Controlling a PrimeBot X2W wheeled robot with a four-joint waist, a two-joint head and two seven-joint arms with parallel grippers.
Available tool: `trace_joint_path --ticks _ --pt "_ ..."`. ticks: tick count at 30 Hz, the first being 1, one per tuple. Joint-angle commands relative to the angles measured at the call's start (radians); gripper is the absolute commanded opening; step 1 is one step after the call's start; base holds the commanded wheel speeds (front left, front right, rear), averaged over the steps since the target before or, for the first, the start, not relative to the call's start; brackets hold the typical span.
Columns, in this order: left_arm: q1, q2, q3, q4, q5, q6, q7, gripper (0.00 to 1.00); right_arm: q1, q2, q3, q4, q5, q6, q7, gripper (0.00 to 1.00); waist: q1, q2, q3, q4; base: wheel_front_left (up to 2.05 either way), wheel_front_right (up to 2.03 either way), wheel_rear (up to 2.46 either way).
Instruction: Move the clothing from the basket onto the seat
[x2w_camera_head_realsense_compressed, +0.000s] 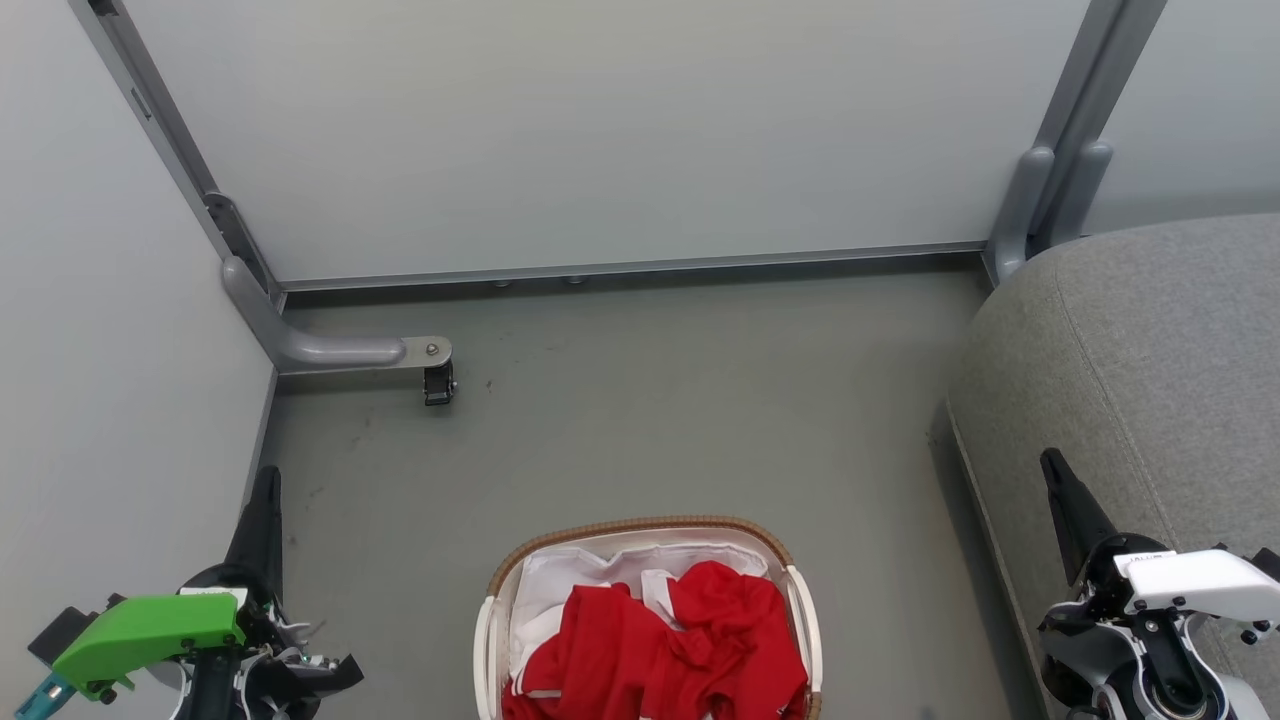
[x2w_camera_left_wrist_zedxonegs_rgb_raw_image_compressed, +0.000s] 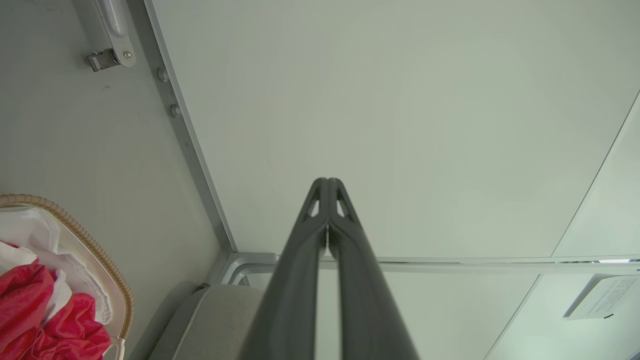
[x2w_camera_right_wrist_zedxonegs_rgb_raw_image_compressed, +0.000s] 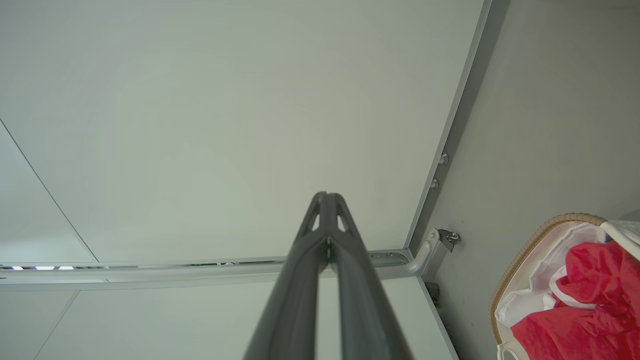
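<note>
Bright red clothing (x2w_camera_head_realsense_compressed: 680, 650) lies crumpled in the oval cream basket (x2w_camera_head_realsense_compressed: 640, 527) with a brown woven rim and white liner, on the floor at the bottom middle of the head view. The grey seat (x2w_camera_head_realsense_compressed: 1150, 350) rises at the right. My left gripper (x2w_camera_head_realsense_compressed: 266, 478) stands shut and empty at the lower left, well left of the basket. My right gripper (x2w_camera_head_realsense_compressed: 1052, 462) is shut and empty at the lower right, over the seat's edge. In the left wrist view the left gripper (x2w_camera_left_wrist_zedxonegs_rgb_raw_image_compressed: 328, 181) points at a pale wall panel, the clothing (x2w_camera_left_wrist_zedxonegs_rgb_raw_image_compressed: 30, 310) and basket (x2w_camera_left_wrist_zedxonegs_rgb_raw_image_compressed: 100, 260) at lower left. The right wrist view shows the right gripper (x2w_camera_right_wrist_zedxonegs_rgb_raw_image_compressed: 327, 195), clothing (x2w_camera_right_wrist_zedxonegs_rgb_raw_image_compressed: 585, 305) and basket (x2w_camera_right_wrist_zedxonegs_rgb_raw_image_compressed: 530, 250).
Pale wall panels (x2w_camera_head_realsense_compressed: 600, 130) close off the back and left. A grey metal foot with a black caster (x2w_camera_head_realsense_compressed: 438, 382) juts onto the grey-green floor (x2w_camera_head_realsense_compressed: 650, 400) at the left corner. Another grey frame foot (x2w_camera_head_realsense_compressed: 1040, 210) stands by the seat's far end.
</note>
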Motion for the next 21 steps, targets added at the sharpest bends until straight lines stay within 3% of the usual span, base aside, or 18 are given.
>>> trace_joint_path --ticks 1,21 --pt "-0.012 0.0 0.003 0.0 0.008 -0.004 0.001 0.0 -0.009 -0.003 -0.003 -0.001 -0.003 0.001 0.001 0.0 0.0 0.0 0.0 0.0 0.0 0.0 0.0" --pt "-0.012 0.0 0.003 0.0 0.008 -0.004 0.001 0.0 -0.009 -0.003 -0.003 -0.001 -0.003 0.001 0.001 0.0 0.0 0.0 0.0 0.0 0.0 0.0 0.0"
